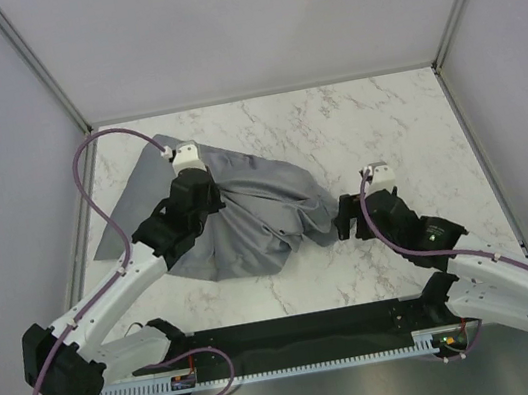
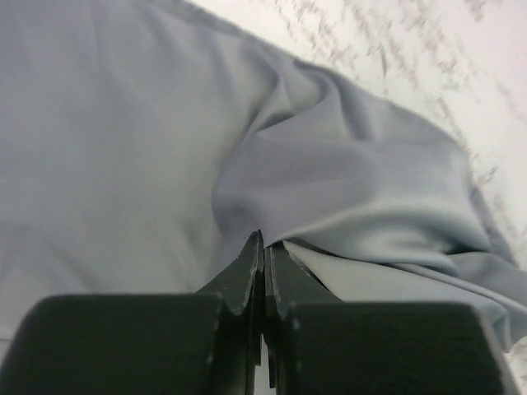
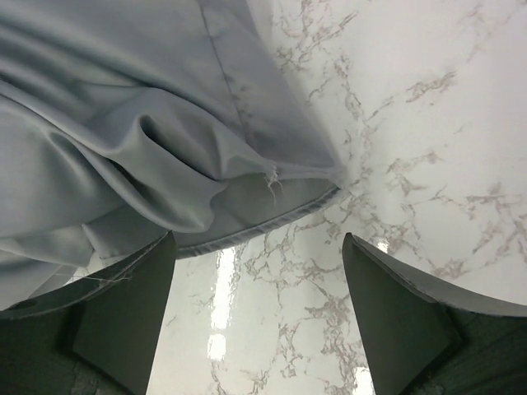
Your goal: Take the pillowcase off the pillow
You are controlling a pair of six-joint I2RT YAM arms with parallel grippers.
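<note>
The grey pillowcase (image 1: 258, 224) lies crumpled on the marble table (image 1: 384, 127), left of centre. No cream pillow shows; grey fabric covers everything there. My left gripper (image 1: 207, 205) holds up the case's upper middle. In the left wrist view its jaws (image 2: 265, 244) are shut on a pinch of grey fabric (image 2: 346, 173), with folds running out from the tips. My right gripper (image 1: 346, 217) is open and empty at the case's right end. In the right wrist view it (image 3: 257, 239) stands over bare marble, just short of the case's hemmed open edge (image 3: 247, 229).
White walls with metal corner posts (image 1: 40, 68) close in the table on three sides. A black rail (image 1: 298, 339) runs along the near edge between the arm bases. A purple cable (image 1: 92, 201) loops beside the left arm. Bare marble (image 3: 412, 123) lies right of the case.
</note>
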